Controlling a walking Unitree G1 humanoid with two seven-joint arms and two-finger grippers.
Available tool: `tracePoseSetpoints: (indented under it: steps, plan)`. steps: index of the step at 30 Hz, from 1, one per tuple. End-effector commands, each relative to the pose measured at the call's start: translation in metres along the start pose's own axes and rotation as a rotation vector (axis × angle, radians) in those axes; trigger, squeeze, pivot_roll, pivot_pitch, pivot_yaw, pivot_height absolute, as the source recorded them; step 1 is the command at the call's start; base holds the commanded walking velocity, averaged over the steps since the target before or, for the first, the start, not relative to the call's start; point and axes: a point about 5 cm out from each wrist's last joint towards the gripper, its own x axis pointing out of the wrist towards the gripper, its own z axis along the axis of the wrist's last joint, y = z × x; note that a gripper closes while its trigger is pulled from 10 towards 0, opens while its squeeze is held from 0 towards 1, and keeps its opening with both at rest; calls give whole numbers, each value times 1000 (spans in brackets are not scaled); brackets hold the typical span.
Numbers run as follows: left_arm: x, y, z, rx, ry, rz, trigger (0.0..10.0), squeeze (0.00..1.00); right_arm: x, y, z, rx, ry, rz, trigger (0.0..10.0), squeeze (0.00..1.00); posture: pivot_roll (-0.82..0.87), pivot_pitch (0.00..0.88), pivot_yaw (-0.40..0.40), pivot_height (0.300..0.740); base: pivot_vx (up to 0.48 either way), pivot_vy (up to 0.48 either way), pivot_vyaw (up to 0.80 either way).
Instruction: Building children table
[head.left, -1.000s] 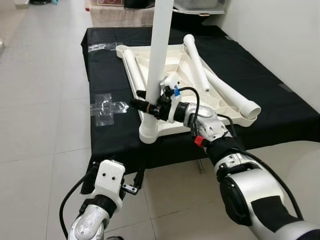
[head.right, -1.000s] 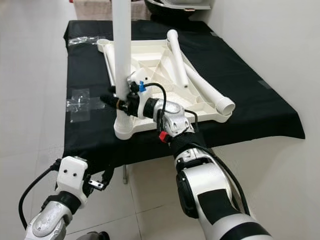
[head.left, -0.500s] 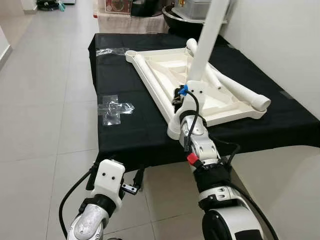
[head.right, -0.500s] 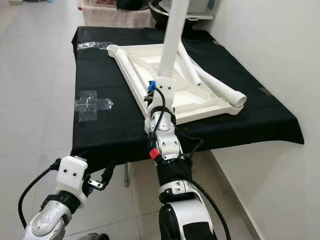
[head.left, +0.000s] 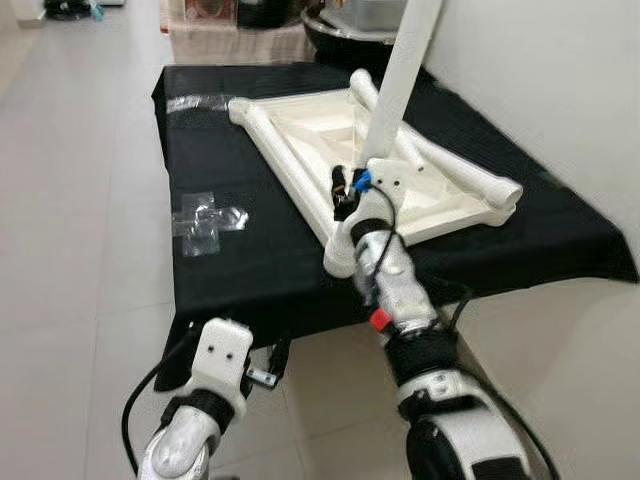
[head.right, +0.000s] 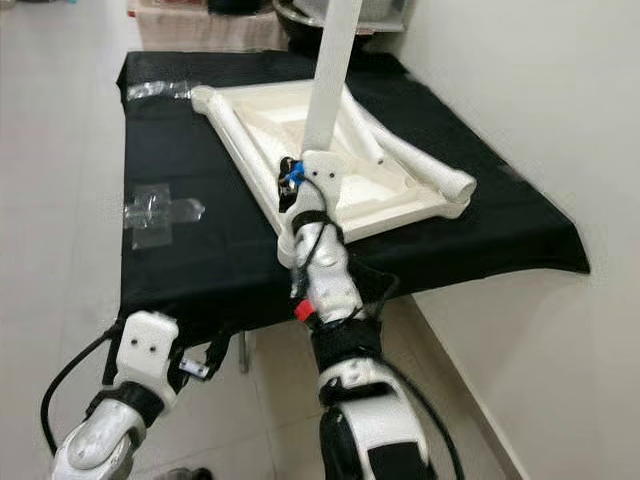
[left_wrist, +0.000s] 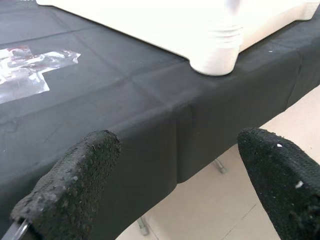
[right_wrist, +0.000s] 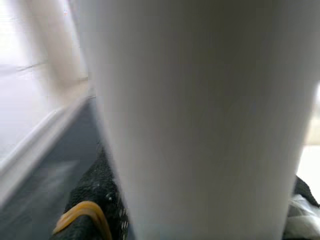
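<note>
Right gripper (head.left: 345, 192) fingers (right_wrist: 92, 212) clamp leg (head.left: 400, 75) (top cut off).

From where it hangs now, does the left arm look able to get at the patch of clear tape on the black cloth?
Probably yes: the left gripper hangs just off the cloth's near edge, jaws open, with nothing between it and the clear tape patch.

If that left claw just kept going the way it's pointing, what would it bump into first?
Most likely the black cloth on top of the table, straight ahead of the open left gripper; the white tabletop's corner socket lies higher and farther.
</note>
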Motion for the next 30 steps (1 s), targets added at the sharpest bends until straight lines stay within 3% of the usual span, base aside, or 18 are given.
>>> tracePoseSetpoints:
  steps: [1,3,4,5,6,10,16,23,24,30]
  plan:
    - [-1,-1,-5,11,20,-6,10000,0,-2,13,-13,77,93,221,10000,0,142,108,-127,740,0,0,0]
    - [0,-1,-5,2,15,0,10000,0,-21,12,-13,122,137,593,10000,0,146,108,-133,740,0,0,0]
    - [0,-1,-5,1,14,1,10000,0,-30,11,-10,131,135,720,10000,0,146,108,-133,740,0,0,0]
    - [0,-1,-5,1,14,1,10000,0,-30,11,-10,131,135,720,10000,0,146,108,-133,740,0,0,0]
    - [0,-2,-4,3,13,5,10000,0,-35,6,-3,159,141,851,10000,0,152,114,-135,740,0,0,0]
    - [0,-1,-4,3,12,10,10000,0,-30,5,2,158,151,899,10000,0,152,114,-136,740,0,0,0]
    - [-1,0,-4,8,14,11,10000,0,-6,17,9,-104,164,897,10000,0,155,120,-138,740,0,0,0]
    - [-1,0,-3,9,14,10,10000,0,-2,34,11,-205,193,968,10000,0,154,126,-139,740,0,0,0]
    - [-1,-1,-3,9,14,10,10000,0,-1,37,10,-229,197,976,0,0,155,128,-138,740,0,0,0]
    - [0,-2,-4,7,15,12,10000,0,9,32,4,-163,165,783,0,0,153,130,-142,740,0,0,0]
